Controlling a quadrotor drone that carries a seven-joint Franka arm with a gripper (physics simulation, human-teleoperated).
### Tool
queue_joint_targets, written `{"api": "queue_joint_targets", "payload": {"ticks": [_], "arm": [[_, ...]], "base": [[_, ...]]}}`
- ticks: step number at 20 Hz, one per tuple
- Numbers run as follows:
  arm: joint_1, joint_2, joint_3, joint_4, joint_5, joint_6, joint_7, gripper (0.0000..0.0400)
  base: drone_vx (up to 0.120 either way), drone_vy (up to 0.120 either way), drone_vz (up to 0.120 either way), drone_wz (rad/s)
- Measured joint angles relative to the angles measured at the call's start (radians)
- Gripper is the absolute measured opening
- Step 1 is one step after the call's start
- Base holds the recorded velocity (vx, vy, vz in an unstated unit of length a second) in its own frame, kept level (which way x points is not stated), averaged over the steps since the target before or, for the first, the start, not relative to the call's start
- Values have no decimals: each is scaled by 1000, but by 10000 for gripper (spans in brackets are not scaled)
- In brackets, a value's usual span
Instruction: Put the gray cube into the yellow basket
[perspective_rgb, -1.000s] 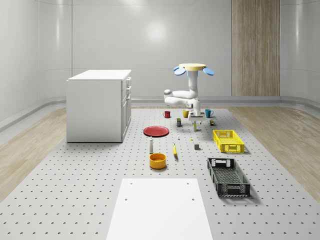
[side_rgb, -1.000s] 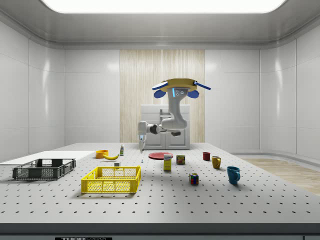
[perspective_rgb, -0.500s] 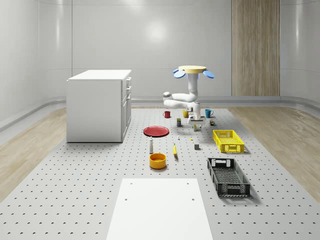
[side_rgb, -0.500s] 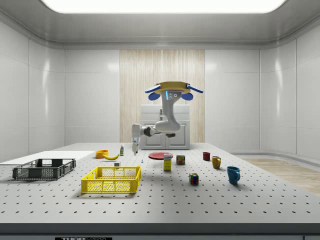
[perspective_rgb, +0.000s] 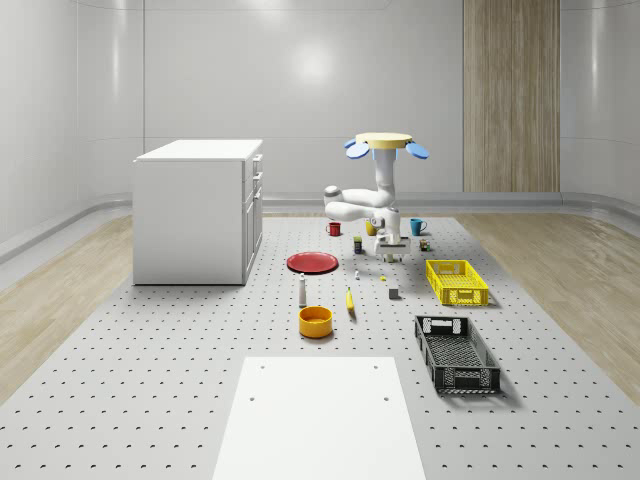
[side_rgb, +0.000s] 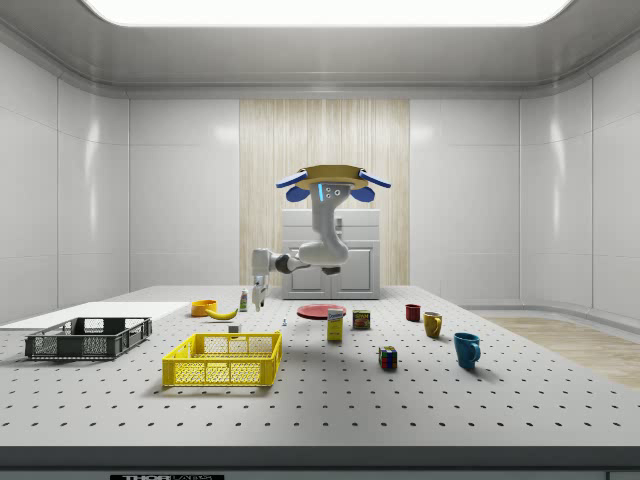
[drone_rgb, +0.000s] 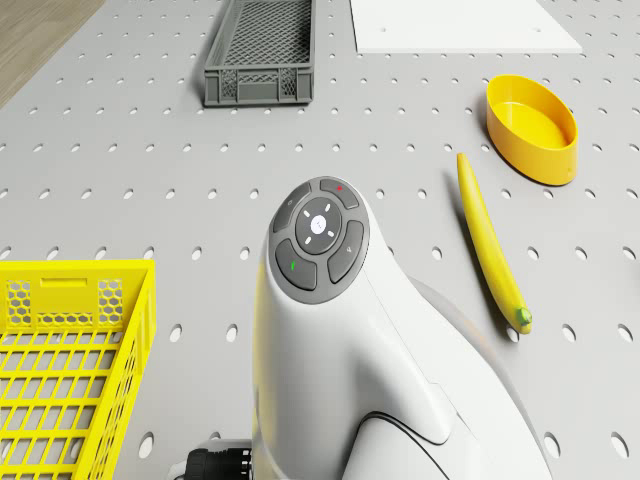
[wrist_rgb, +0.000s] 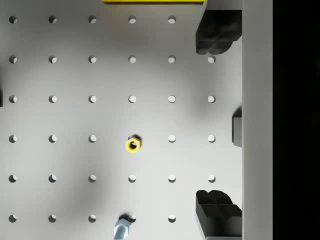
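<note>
I see the drone (perspective_rgb: 385, 141) hovering over the far middle of the perforated table (perspective_rgb: 180, 400), arm bent down. Its gripper (wrist_rgb: 218, 120) hangs clear of the surface with the fingers (wrist_rgb: 216, 32) spread apart and nothing between them, above a yellow nut (wrist_rgb: 132, 145). The gray cube (perspective_rgb: 394, 293), tiny and hard to make out, appears to sit beside the yellow basket (perspective_rgb: 457, 282), nearer the table's middle.

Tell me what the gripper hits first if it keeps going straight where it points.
Probably bare table, beside the yellow nut. The gripper points straight down with nothing between its fingers; the nut lies slightly off line.
</note>
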Motion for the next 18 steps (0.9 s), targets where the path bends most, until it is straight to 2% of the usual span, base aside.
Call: {"api": "queue_joint_targets", "payload": {"ticks": [6, 9, 18], "arm": [[-2, -8, 1, 0, 3, 8, 1, 400], [-3, -12, 2, 0, 5, 11, 2, 400], [-5, -23, 3, 1, 9, 21, 4, 400]], "base": [[120, 0, -120, 0], [120, -67, -13, 0], [120, -13, 0, 0]]}}
